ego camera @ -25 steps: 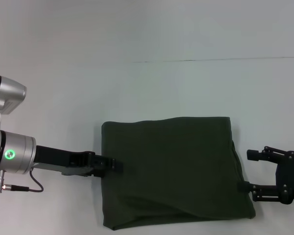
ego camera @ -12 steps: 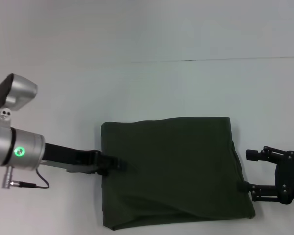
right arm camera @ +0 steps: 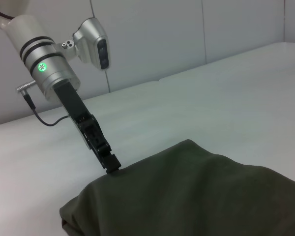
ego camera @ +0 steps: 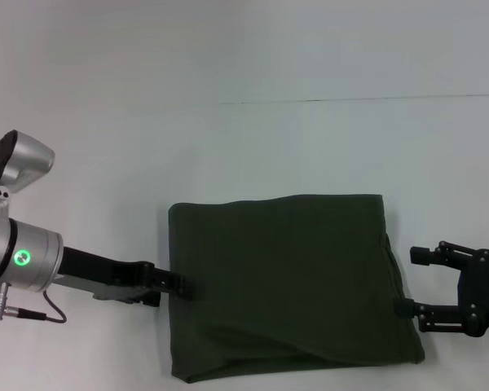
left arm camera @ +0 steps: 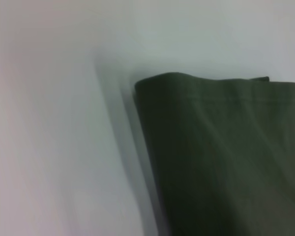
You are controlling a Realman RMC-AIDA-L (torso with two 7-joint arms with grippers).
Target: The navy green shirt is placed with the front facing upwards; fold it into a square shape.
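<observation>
The pale tabletop (ego camera: 253, 147) fills the head view, with a thin dark seam running across it far from the robot. No container stands on it; it carries only the garment.

The navy green shirt (ego camera: 289, 281) lies near the robot's edge of the tabletop, a little to the right of centre, folded into a roughly square block. Its far edge and left edge run straight, while the near edge sags and shows a soft ridge where layers overlap. Only plain dark olive cloth shows on top. In the left wrist view a folded corner of the shirt (left arm camera: 221, 152) appears, its layers stacked flat against the surface. The right wrist view shows the cloth (right arm camera: 196, 191) rising in a low hump.

The left gripper (ego camera: 178, 285) reaches in low from the left on its silver arm with a green light, its tip touching the shirt's left edge about halfway along; in the right wrist view its dark tip (right arm camera: 111, 166) meets the cloth's edge. Whether it is closed on the fabric I cannot tell.

The right gripper (ego camera: 407, 283) sits just beside the shirt's right edge, fingers spread apart, grasping nothing, the nearer fingertip hovering above the hem.
</observation>
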